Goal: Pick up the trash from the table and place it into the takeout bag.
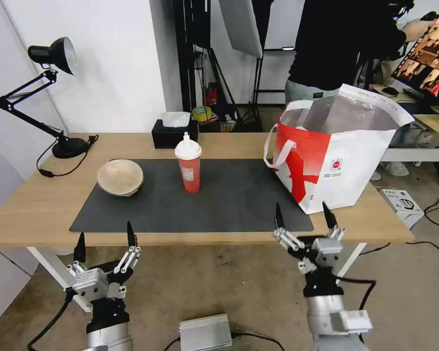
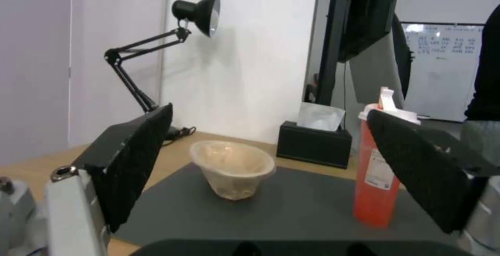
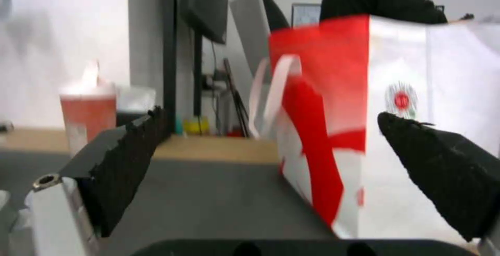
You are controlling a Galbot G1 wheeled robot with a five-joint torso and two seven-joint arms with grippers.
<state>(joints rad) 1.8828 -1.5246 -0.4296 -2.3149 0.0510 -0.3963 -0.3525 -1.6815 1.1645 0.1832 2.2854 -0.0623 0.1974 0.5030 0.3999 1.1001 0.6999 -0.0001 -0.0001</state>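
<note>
Before the table (image 1: 39,204) both hang wide open and empty — left gripper (image 1: 105,236), right gripper (image 1: 302,215).

No legible text on any item. The bag (image 1: 344,165) bears a small round red logo (image 1: 335,164) on its white side panel; its characters cannot be made out. A line of fine print runs along the bag's top rim, unreadable. The cup (image 1: 189,168) carries a white label (image 2: 379,170) with print too small to read. A whiteboard (image 2: 443,68) behind shows faint handwriting, illegible.
</note>
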